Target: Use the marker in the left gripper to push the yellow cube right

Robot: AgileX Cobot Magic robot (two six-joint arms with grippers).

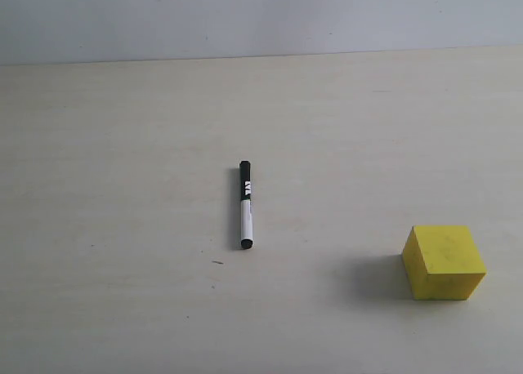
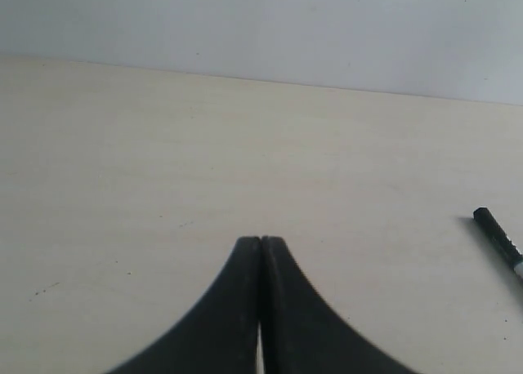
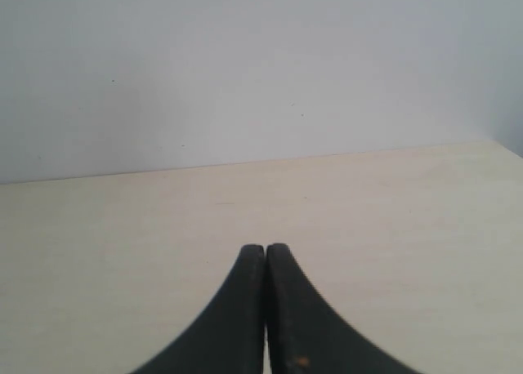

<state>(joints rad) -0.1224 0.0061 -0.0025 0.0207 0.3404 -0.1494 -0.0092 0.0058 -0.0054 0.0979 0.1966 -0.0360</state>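
Note:
The marker (image 1: 244,205) lies flat on the pale table near the middle, black cap pointing away, white barrel toward the front. No gripper touches it. Its cap end (image 2: 495,233) shows at the edge of the left wrist view, well off to the side of my left gripper (image 2: 261,240), whose jaws are pressed together with nothing between them. The yellow cube (image 1: 443,262) sits at the front right of the table, far from the marker. My right gripper (image 3: 265,247) is also shut and empty, over bare table. Neither arm appears in the exterior view.
The pale wooden table (image 1: 122,145) runs back to a plain grey-white wall (image 1: 261,15). A small dark speck (image 1: 217,263) marks the surface just front-left of the marker.

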